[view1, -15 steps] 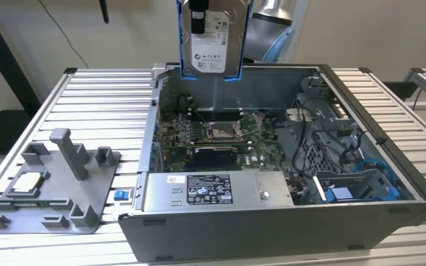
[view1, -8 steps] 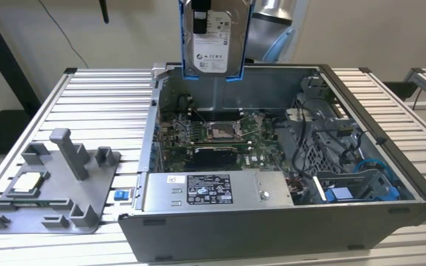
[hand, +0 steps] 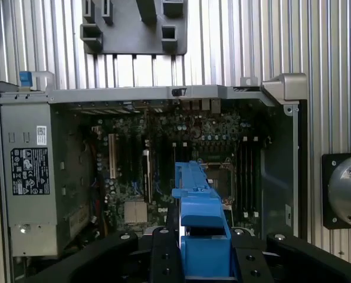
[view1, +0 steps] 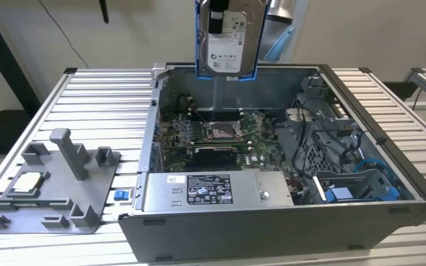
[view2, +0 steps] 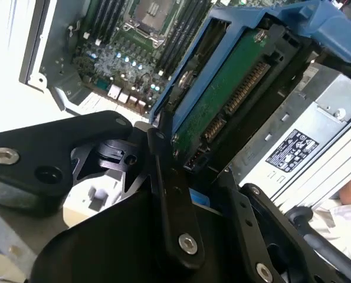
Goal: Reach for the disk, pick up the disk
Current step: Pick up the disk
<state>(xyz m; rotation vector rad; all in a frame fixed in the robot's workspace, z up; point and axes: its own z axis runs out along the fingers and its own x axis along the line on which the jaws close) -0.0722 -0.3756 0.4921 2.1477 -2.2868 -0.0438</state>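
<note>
One slatted metal table [view1: 95,94] is seen under an open computer case [view1: 272,235], and bare slats are left free on both flanks of the case in the exterior view. Beside the case, on the exterior view's left, a grey fixture plate [view1: 57,194] is laid. A square processor chip [view1: 26,182] is seated in it, and a small blue bracket [view1: 121,195] is set between the plate and the case wall.

Inside the case, a power supply [view1: 213,191] is mounted against the wall nearest the exterior camera, and a motherboard [view1: 221,133] is spread over the case floor. A drive cage [view1: 354,191] with blue parts is fitted in the case corner on the exterior view's right.

The disk [view1: 232,41] is held upright over the open case, its lower end at about the height of the far wall's rim. Its white label [view1: 228,52] is shown in the exterior view, its green circuit board [view2: 222,94] in the second wrist view, and the edge of its blue frame [hand: 199,200] in the first wrist view, above the motherboard in the case.

The gripper [hand: 202,247] is clamped on the disk, with black fingers [view2: 172,206] pressed against the frame's two sides.
</note>
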